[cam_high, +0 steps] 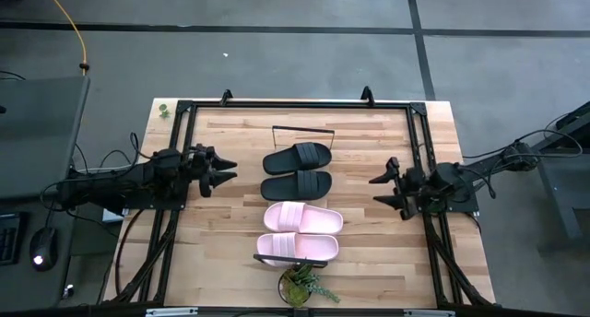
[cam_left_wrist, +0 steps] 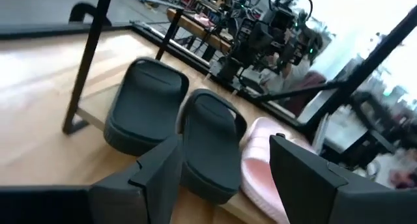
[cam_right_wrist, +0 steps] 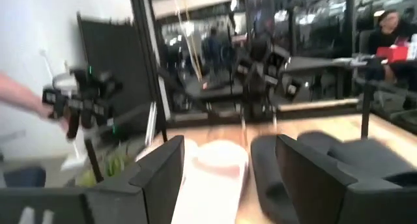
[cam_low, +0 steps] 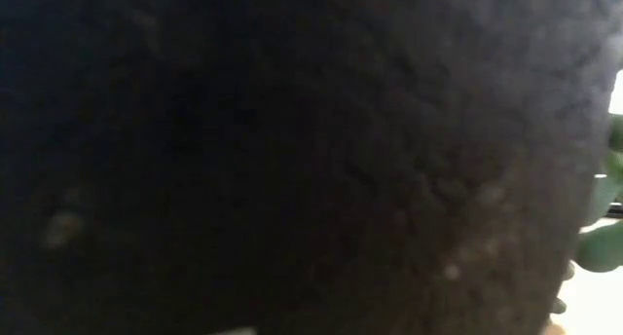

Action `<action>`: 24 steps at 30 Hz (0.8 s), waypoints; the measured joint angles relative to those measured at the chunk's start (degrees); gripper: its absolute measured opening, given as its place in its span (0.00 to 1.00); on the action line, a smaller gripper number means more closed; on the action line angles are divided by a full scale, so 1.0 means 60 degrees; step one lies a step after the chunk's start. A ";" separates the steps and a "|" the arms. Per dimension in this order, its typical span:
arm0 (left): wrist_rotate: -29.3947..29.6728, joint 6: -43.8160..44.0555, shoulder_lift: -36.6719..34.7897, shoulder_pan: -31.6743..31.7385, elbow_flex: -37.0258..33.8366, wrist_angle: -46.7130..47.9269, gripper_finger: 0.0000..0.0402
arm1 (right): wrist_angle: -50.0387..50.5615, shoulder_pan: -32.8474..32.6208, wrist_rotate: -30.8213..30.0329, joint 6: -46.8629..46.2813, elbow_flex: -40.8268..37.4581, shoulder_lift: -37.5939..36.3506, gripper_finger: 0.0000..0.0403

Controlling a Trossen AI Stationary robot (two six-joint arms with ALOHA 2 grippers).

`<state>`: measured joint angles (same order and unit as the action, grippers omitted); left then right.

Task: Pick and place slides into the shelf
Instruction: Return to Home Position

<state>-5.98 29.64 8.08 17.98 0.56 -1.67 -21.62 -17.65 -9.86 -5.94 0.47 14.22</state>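
Something dark and grainy [cam_low: 292,160] blocks the low lens; what it is cannot be told. From above, the black slides [cam_high: 297,158] and faintly ribbed pink slides [cam_high: 303,217] lie in a row on the shelf [cam_high: 304,129], its pale plank barely separable from the butcher-block tabletop [cam_high: 230,252]. Left gripper [cam_high: 230,170] at 9 o'clock and right gripper [cam_high: 375,190] at 3 o'clock are part open, holding nothing.

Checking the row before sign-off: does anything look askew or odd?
The pink slide nearest the plant lies slightly skewed and offset from the other pink slide. A dark surface blocks nearly the whole low view.
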 joint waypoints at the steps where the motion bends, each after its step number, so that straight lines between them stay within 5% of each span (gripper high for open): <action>1: 0.0026 -0.0289 0.0000 0.0003 0.0000 0.0000 0.53 | 0.0198 0.0000 0.0072 0.0059 0.0000 0.0000 0.57; 12: 0.0363 -0.2846 0.0000 0.0004 0.0000 0.0073 0.53 | 0.1863 0.0000 0.0738 0.0325 0.0000 0.0000 0.57; 24: 0.0493 -0.3759 0.0000 0.0004 0.0000 0.0106 0.53 | 0.3416 0.0000 0.0944 -0.0452 0.0017 0.0017 0.57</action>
<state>-3.02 7.09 8.08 18.00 0.56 -1.04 -1.12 -17.65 -4.20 -8.65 0.57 14.32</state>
